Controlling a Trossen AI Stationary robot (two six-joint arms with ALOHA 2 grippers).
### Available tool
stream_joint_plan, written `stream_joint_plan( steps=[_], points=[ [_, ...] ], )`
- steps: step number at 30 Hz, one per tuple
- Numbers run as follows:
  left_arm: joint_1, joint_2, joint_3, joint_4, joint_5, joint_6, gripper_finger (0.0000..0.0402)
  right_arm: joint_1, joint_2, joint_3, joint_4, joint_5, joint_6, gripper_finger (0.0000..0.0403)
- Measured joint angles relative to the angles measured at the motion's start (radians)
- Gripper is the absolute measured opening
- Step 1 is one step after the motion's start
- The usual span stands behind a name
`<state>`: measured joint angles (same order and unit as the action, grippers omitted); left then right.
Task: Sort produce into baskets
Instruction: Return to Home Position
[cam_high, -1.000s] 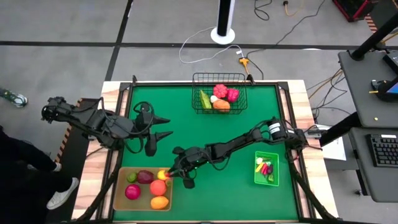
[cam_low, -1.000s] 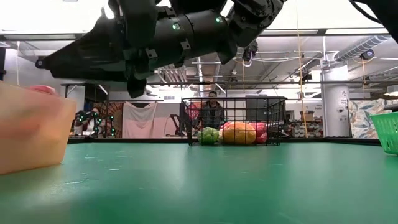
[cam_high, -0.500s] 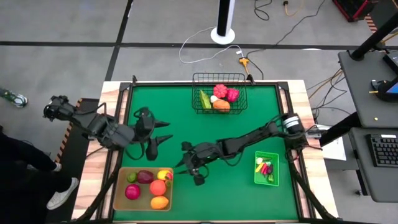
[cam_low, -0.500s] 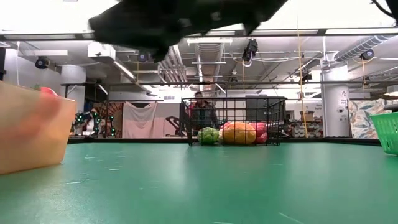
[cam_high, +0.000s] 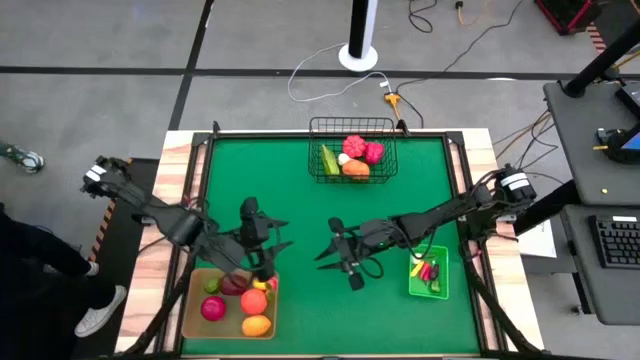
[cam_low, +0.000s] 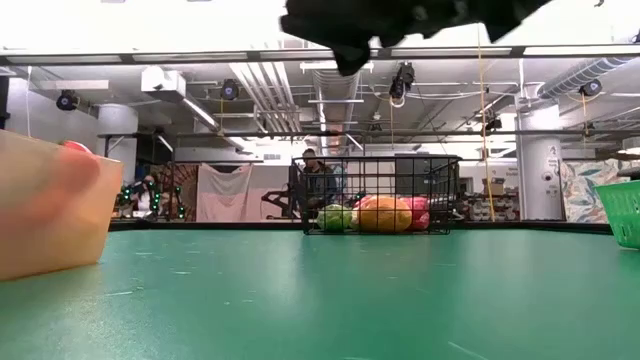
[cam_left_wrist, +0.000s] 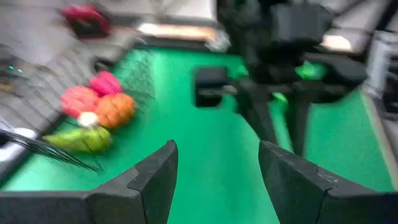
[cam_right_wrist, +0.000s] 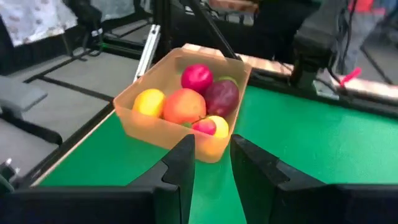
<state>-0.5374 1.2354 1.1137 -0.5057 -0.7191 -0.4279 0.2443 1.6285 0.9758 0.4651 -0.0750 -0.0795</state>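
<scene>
Seemingly empty right gripper (cam_right_wrist: 212, 144) aloft.

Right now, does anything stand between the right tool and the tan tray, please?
Nothing visible does. In the right wrist view, bare green mat runs from the nearly closed right tool to the tan tray, up to its near wall. The left tool hangs near the tray, seemingly off that line.

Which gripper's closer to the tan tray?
Left. The left gripper is over the tray's edge; the right gripper is clear of it, over the mat toward the green bin.
</scene>
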Motion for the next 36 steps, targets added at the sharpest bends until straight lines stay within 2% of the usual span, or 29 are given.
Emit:
stream_joint_plan(
  steps=[2,4,8,12,15,20,26,30,36],
  points=[
    [0.012,0.042,0.000,0.075,-0.091,0.034,0.0206,0.002,-0.023,-0.041,0.039,0.000,-0.051,0.0092],
    [0.020,0.074,0.000,0.130,-0.135,0.128,0.0206,0.003,-0.048,-0.080,0.075,-0.003,-0.088,0.0089],
    [0.031,0.092,-0.002,0.273,-0.113,0.300,0.0206,-0.004,-0.122,-0.171,0.110,0.000,-0.123,0.0083],
    [0.041,0.034,-0.023,0.377,-0.042,0.410,0.0206,-0.018,-0.212,-0.268,0.112,0.008,-0.123,0.0076],
    [0.052,-0.025,-0.057,0.401,0.002,0.469,0.0206,-0.044,-0.301,-0.336,0.124,0.024,-0.122,0.0072],
    [0.076,-0.136,-0.148,0.437,0.012,0.493,0.0206,-0.088,-0.473,-0.443,0.114,0.026,-0.115,0.0068],
    [0.109,-0.308,-0.374,0.643,0.056,0.521,0.0206,-0.117,-0.688,-0.552,0.116,0.026,-0.101,0.0068],
    [0.170,-0.448,-0.513,0.750,0.110,0.551,0.0206,-0.140,-0.794,-0.592,0.105,0.022,-0.077,0.0067],
    [0.285,-0.667,-0.643,0.750,0.206,0.551,0.0206,-0.176,-0.948,-0.638,0.006,0.019,-0.071,0.0068]
  ],
)
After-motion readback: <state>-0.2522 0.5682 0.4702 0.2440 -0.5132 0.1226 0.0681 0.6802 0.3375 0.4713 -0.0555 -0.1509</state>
